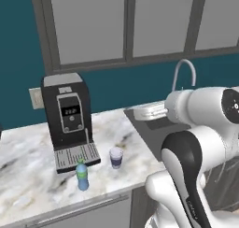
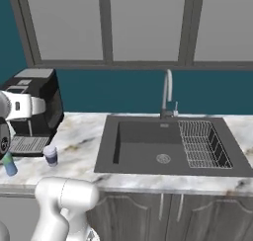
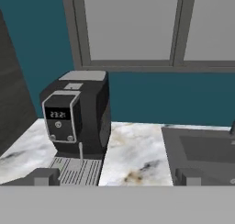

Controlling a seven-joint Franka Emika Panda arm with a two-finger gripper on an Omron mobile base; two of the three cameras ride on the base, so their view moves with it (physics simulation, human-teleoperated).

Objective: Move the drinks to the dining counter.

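Reaching with its gripper (image 3: 112, 177) spread wide and empty, the arm risks toppling the small blue-green bottle (image 1: 82, 176) or lidded cup (image 1: 115, 157) crowded beside the coffee machine (image 1: 68, 118) on the bench (image 1: 28, 175).

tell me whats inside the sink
The dark sink holds a wire rack in its right half and a round drain in the bare left half. In the left base view the arm covers most of the basin.
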